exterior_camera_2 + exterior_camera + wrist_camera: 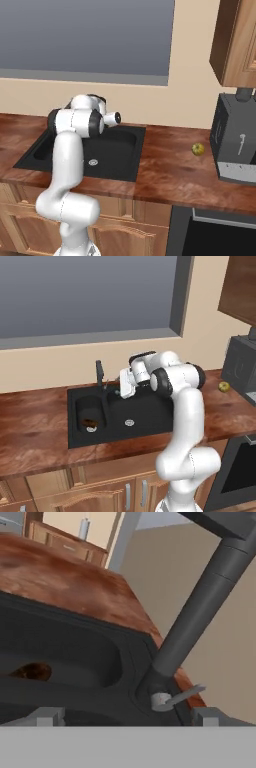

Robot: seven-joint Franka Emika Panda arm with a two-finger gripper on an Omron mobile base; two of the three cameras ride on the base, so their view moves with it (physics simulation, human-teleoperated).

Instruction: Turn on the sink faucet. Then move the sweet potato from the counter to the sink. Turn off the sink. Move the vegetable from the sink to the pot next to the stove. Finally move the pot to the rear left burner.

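In the left base view we see the black sink (pixel 145 406) set in the wooden counter (pixel 35 431) across the middle of the frame. A brown lump that we take for the sweet potato (pixel 90 422) already lies in the small left bowl, centre left of the frame. The arm reaches leftward at mid frame, and its gripper (pixel 113 390) sits just right of the dark faucet (pixel 100 374), close to its base. We see no water running, though a rendered stream could be hard to spot. We judge that the vegetable has been delivered and the shut-off is the step in hand; the pot moves are all left.

In the right base view the arm stands at the left of the frame and hides the faucet and most of the left bowl. A small yellow-green fruit (pixel 198 148) rests on the counter at right of centre, near the dark appliance (pixel 235 145) at the right edge. We see neither pot nor stove here.

In the hand view the two fingertips (pixel 46 716) rise at the bottom, spread wide with nothing between them. The faucet column runs from the upper right down to its base at lower centre, and the small grey lever (pixel 182 695) sticks out to the right there, just above the gap between the tips and nearer the right one. The sweet potato shows at the left edge in its bowl, well apart from the gripper.
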